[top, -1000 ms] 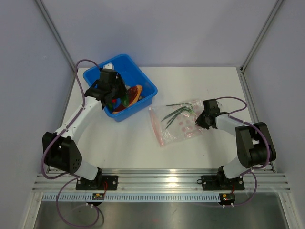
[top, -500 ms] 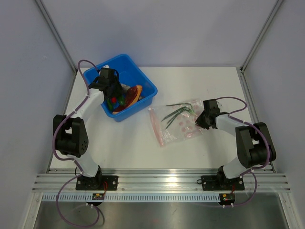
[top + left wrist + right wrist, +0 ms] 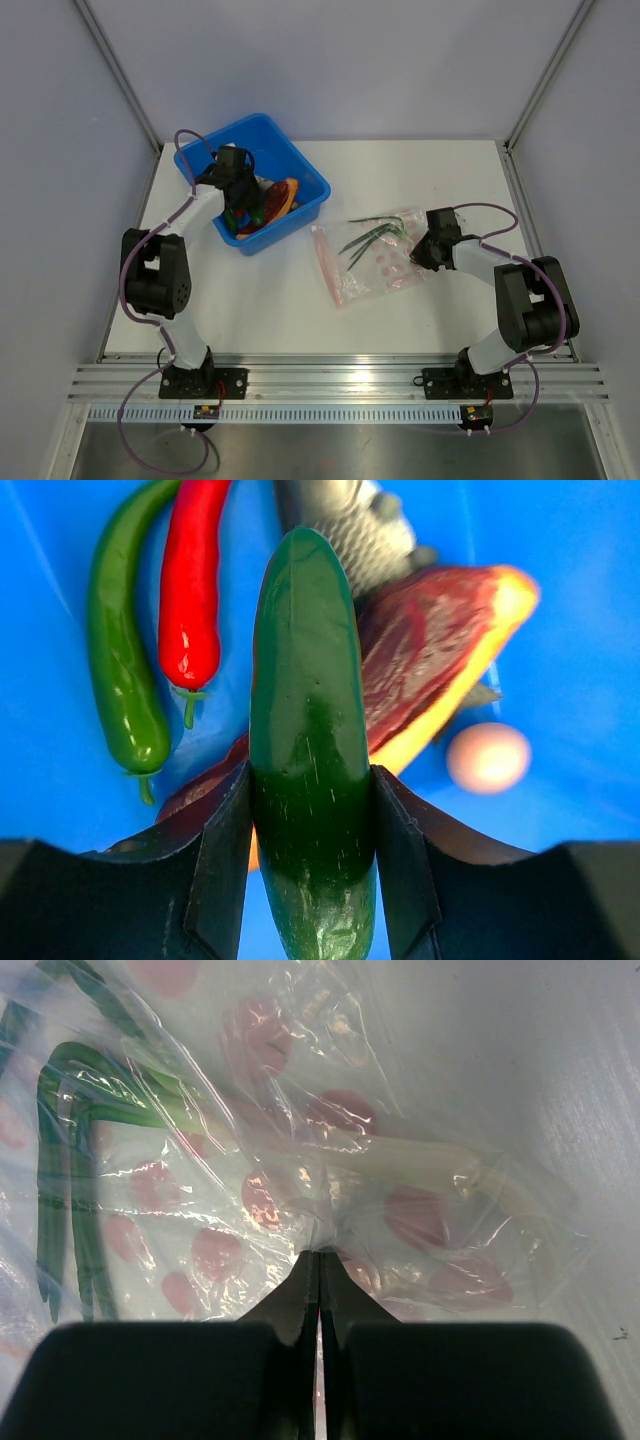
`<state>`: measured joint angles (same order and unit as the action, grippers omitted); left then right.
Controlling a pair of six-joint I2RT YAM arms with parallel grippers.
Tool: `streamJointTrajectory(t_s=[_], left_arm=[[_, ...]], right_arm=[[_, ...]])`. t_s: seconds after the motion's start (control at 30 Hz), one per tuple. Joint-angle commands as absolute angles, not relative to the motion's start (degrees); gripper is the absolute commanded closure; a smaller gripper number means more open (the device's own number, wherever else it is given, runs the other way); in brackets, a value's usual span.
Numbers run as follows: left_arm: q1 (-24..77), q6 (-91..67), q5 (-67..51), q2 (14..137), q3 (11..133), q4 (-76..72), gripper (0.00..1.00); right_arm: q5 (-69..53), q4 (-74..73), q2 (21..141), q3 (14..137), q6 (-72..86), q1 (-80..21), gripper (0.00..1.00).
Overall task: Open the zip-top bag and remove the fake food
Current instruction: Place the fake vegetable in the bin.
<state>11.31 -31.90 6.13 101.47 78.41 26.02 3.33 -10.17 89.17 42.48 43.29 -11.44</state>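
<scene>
Top external view: a white bench [image 3: 250, 310] stands between pale grey walls [image 3: 350, 60], with an aluminium rail [image 3: 340, 380] along its near edge. A blue tub [image 3: 283, 145] sits at the far left corner.

The left arm stretches up the left edge and bends into the tub. The left gripper [image 3: 310, 780] is clamped on a dark green piece [image 3: 305, 680] of fake food [image 3: 268, 200], above a red chili [image 3: 195, 580], a green pepper [image 3: 120, 660] and a grey fish [image 3: 350, 530].

The zip-top bag [image 3: 375, 262] lies flat right of the bench's middle, its zip strip [image 3: 328, 265] on the left. It holds what look like thin green stalks [image 3: 70, 1160], blurred by the crinkled plastic. The right arm is folded low by the right edge. The right gripper [image 3: 320, 1255] has its fingers together, pinching the bag's right side.
</scene>
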Motion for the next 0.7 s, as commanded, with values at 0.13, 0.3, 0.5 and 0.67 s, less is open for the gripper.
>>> streamJointTrajectory(t_s=[0.13,0.3,0.5,0.67], left_arm=[[10.5,-31.0,4.0,104.4,79.9,24.3,0.55],[10.5,-29.6,1.4,104.7,80.5,25.1,0.41],[10.5,-28.5,1.5,102.5,81.6,27.0,0.3],[10.6,-28.8,1.1,96.5,81.8,28.1,0.3]], right_arm=[[2.0,-9.1,89.1,43.9,42.5,-11.0,1.0],[1.9,-9.0,88.8,43.8,42.5,-11.0,1.0],[0.6,-8.9,88.8,43.9,42.1,-11.0,1.0],[1.2,-9.1,88.4,43.9,42.1,-11.0,1.0]])
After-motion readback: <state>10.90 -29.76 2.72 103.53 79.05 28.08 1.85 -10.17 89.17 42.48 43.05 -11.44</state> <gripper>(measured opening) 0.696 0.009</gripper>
